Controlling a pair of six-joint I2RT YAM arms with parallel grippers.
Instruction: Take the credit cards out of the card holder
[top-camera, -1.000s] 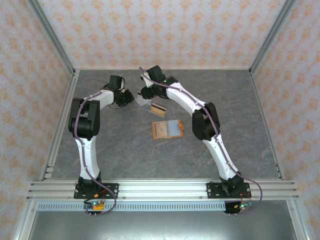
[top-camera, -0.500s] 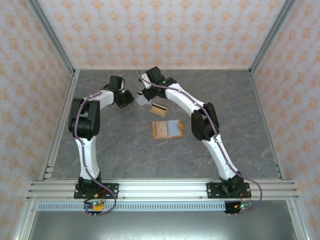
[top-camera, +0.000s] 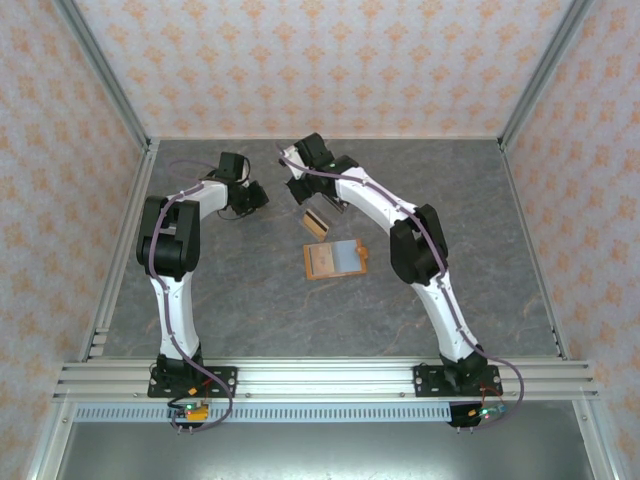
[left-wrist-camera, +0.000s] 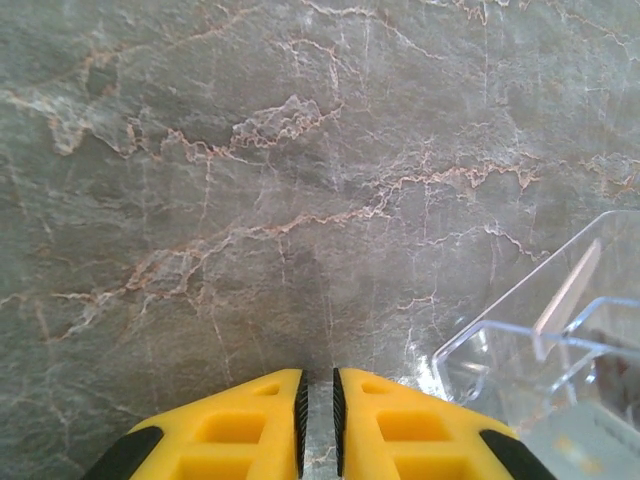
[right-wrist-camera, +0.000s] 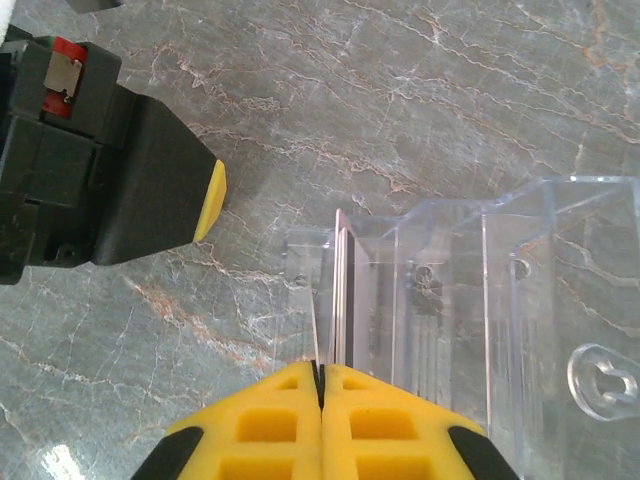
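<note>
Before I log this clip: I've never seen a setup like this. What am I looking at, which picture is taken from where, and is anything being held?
Two white-and-black robot arms are bolted at the near edge of a grey marbled table. The wide picture looks down from above and behind them. The other two come from cameras on the wrists, so the yellow fingers at the bottom of each are that arm's own.

On the table lies an open orange card holder. Just beyond it, a tan credit card sits in a clear plastic stand.

The right gripper is shut, right at the thin card edges in that stand. I cannot tell whether it actually pinches one. The left gripper is almost closed with nothing between its fingers, just beside the stand.
</note>
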